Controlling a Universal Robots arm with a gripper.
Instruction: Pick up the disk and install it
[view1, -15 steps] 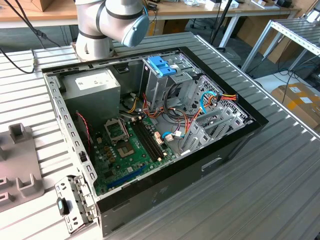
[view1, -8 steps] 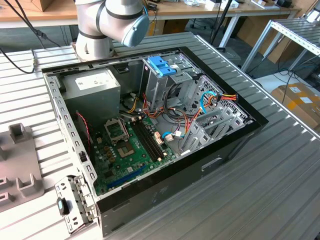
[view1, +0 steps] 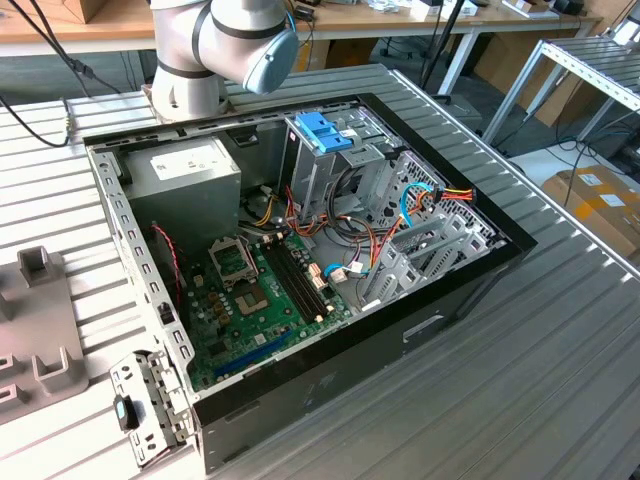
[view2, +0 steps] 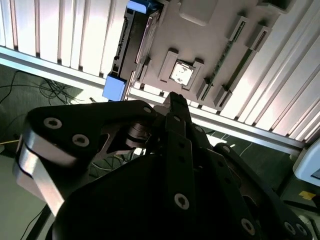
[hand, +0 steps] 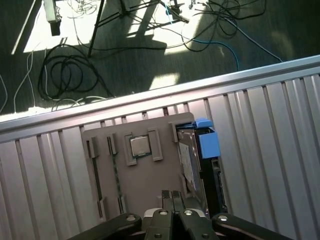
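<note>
Disk unpicked: you find it lying in the grey fixture on the tabletop, near the hand, whose fingers are pressed together on nothing. Pickup and install are both undone.

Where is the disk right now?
In the first wrist view, the disk sits along one edge of the grey fixture plate on the slatted table, next to the pocket holding the square chip.

Blue plastic frames the disk; table ribbed metal.
</note>
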